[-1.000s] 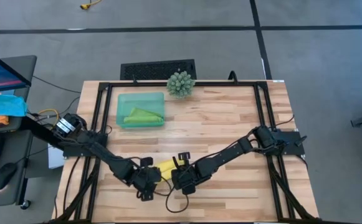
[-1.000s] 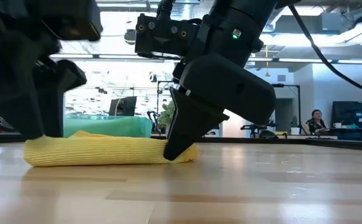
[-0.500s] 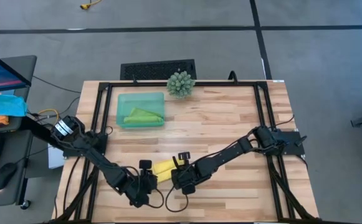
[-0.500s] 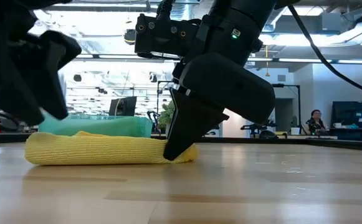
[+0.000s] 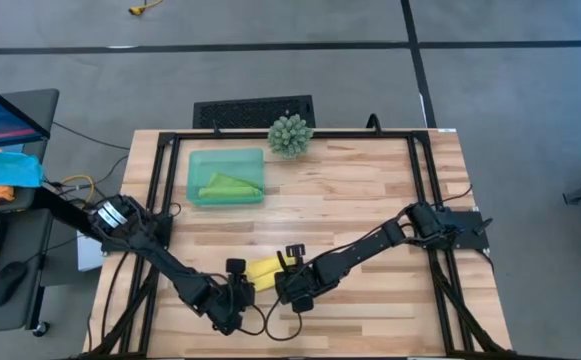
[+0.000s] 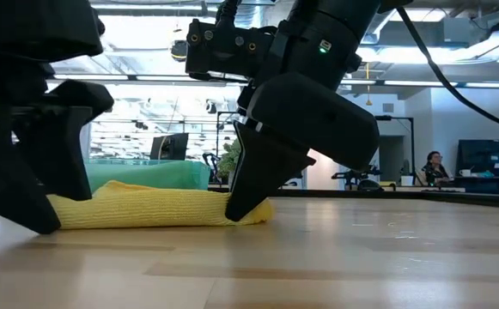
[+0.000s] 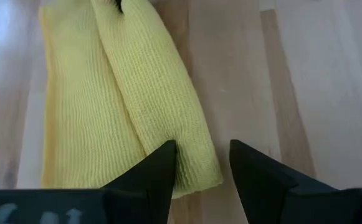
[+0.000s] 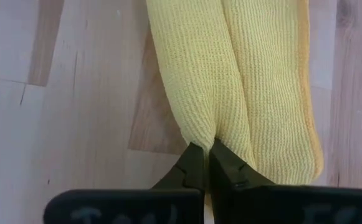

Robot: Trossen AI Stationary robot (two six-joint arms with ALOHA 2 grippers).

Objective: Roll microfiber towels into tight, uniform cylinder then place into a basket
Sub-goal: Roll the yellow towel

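The yellow towel (image 5: pixel 263 270) lies on the table near its front edge, rolled into a short flat bundle (image 6: pixel 146 209) with two ridges side by side. My right gripper (image 5: pixel 282 283) is shut on its right end. At the bundle's left end my left gripper (image 7: pixel 202 152) stands open and low, with a corner of that end between its fingers. The basket (image 5: pixel 194 160) sits at the far left of the table, and the rolled green towel (image 5: pixel 228 186) lies in it. My right gripper pinches the yellow bundle's right end (image 8: pixel 200 134) between its two shut fingers, on the outer side of one ridge. The fingers slant down from above and from the right, along the bundle. The bundle lies flat on the table. I cannot tell whether my left gripper touches the towel; one finger (image 7: pixel 163 163) overlaps its end.
A spiky green ball plant (image 5: pixel 290 135) stands at the far edge, right of the basket. Black frame rails (image 5: pixel 270 135) run along the table's far, left and right sides. Bare wood lies between the basket and the yellow towel.
My left gripper has come off the towel's left end, rolled its wrist, and sunk back toward the table beside that end. Its fingers have stayed equally far apart. My right gripper and the yellow towel have kept still.
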